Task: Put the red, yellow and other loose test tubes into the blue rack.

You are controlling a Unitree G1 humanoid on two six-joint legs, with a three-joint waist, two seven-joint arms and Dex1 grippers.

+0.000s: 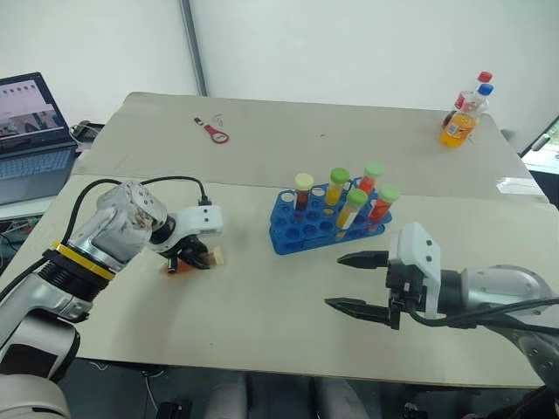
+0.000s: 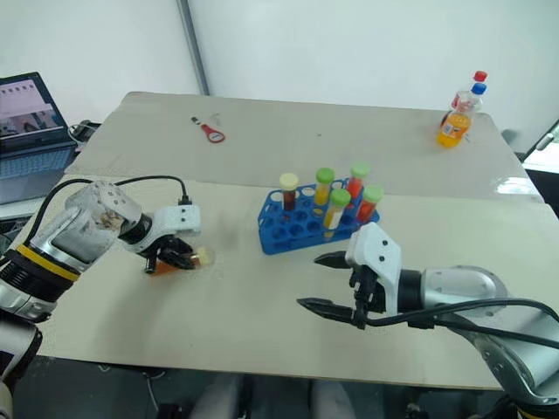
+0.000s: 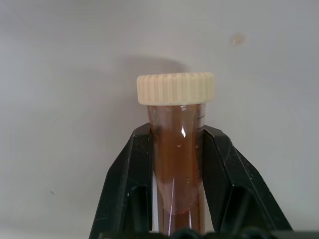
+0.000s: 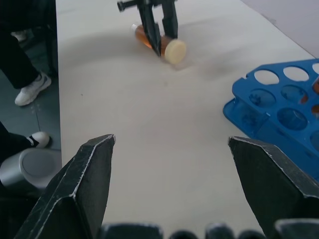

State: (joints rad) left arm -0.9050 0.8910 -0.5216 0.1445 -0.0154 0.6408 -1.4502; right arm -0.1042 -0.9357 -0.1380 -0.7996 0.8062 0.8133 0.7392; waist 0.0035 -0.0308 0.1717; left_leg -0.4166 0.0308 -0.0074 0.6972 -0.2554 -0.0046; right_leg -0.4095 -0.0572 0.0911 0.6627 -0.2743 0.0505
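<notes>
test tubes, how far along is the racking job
Done: five capped tubes stand in the blue rack. In hand: the left gripper is shut on the cream-capped amber tube, which lies on the table. Left: lifting it into a free hole. The right gripper is open and empty.

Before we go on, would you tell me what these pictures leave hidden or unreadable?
- Left wrist view: the amber tube's lower end, hidden by the left gripper shut on it.
- Head views: whether that tube touches the table; the gripper covers it.
- Right wrist view: the blue rack is cut off by the picture's edge.
- Head views: the bottles' labels, too small.
</notes>
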